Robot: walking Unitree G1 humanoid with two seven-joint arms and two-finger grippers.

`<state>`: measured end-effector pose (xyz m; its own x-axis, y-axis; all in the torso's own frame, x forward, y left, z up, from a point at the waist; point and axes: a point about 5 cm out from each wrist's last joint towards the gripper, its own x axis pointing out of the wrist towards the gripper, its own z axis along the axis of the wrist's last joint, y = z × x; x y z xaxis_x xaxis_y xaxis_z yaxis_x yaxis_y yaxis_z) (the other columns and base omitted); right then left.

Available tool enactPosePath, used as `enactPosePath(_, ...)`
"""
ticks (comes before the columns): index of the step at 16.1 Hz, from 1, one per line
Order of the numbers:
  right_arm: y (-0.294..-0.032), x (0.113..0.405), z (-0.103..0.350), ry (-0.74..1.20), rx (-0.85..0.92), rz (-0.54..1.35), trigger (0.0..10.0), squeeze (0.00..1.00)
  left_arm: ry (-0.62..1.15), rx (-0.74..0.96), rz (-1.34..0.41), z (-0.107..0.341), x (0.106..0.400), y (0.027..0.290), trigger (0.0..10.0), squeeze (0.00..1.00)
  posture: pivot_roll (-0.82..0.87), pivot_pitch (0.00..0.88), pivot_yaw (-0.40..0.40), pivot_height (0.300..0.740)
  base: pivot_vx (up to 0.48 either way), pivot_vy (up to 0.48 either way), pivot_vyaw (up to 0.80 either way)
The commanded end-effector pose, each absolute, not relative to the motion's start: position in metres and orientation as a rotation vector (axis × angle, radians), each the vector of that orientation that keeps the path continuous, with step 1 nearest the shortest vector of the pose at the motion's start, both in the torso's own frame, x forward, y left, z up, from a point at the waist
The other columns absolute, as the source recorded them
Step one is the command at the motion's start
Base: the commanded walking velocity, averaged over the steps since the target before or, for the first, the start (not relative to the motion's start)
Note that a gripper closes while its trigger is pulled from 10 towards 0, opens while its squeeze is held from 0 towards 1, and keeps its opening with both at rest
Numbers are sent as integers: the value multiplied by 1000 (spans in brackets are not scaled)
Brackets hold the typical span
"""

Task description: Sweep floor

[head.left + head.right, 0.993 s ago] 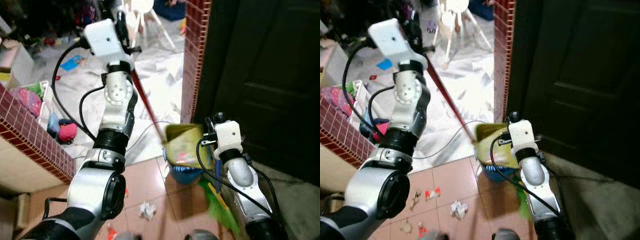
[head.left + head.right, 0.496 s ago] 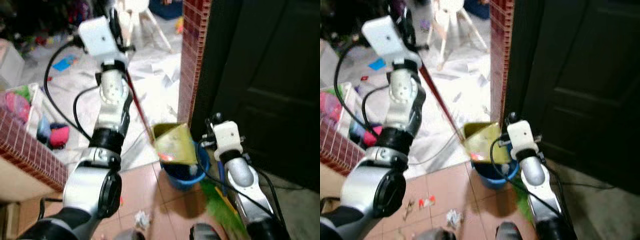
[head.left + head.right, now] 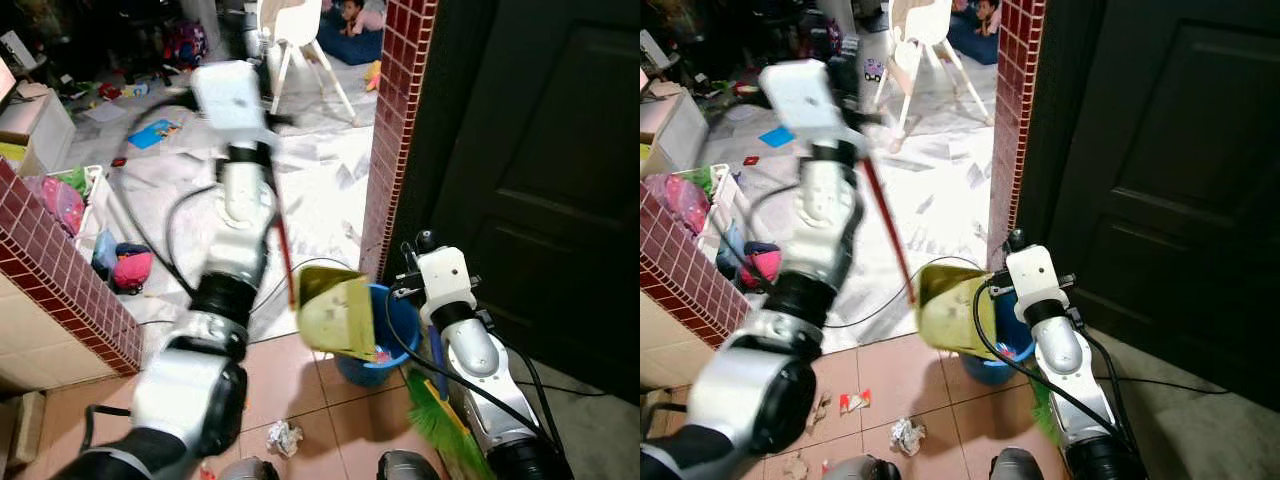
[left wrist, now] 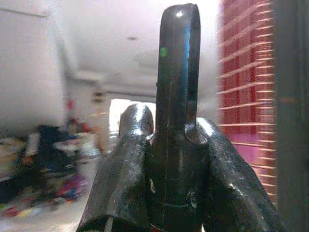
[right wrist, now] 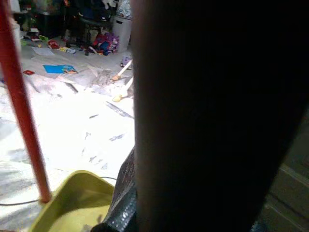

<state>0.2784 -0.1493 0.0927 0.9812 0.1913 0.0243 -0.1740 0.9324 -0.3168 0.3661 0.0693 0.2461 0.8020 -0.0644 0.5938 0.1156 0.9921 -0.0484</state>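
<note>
My left gripper (image 3: 270, 118) is raised high and shut on the top of a long red handle (image 3: 283, 245). In the left wrist view its fingers (image 4: 135, 159) clasp the handle's black end (image 4: 176, 72). The handle's yellow-green dustpan (image 3: 335, 315) hangs tilted against the rim of a blue bucket (image 3: 402, 318) with some litter in it. My right gripper (image 3: 415, 245) is by the brick pillar, shut on a broom. Its blue shaft (image 3: 437, 358) and green bristles (image 3: 445, 425) run down along my right forearm. A crumpled paper scrap (image 3: 283, 437) and small bits (image 3: 855, 400) lie on the tiles.
A red brick pillar (image 3: 395, 130) and a dark door (image 3: 540, 180) stand on the right. A low brick wall (image 3: 60, 290) is on the left, with toys (image 3: 130, 268) behind it. A white high chair (image 3: 290, 40) and a person (image 3: 355, 15) are at the back.
The camera has swayed and the picture has sharpened. The dustpan has come lower against the blue bucket, still on my left gripper's handle. The right arm keeps the broom.
</note>
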Motion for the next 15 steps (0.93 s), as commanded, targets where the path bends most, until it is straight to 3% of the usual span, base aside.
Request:
enactPosePath(1,-148,283,99,-81,-346,196,10000,0,-752,-57,-221,262,353,53,10000,0,-159,0,65,740,0,0,0)
enactPosePath(6,-148,284,100,-88,-347,198,10000,0,-872,-2,-307,283,340,51,10000,0,-147,0,65,740,0,0,0)
enactPosePath(11,-141,289,101,-106,-344,213,10000,0,-982,-85,9,345,346,110,10000,0,-119,0,57,740,0,0,0)
enactPosePath(15,-141,291,101,-110,-349,219,10000,0,-1030,-83,115,369,340,135,10000,0,-105,0,51,740,0,0,0)
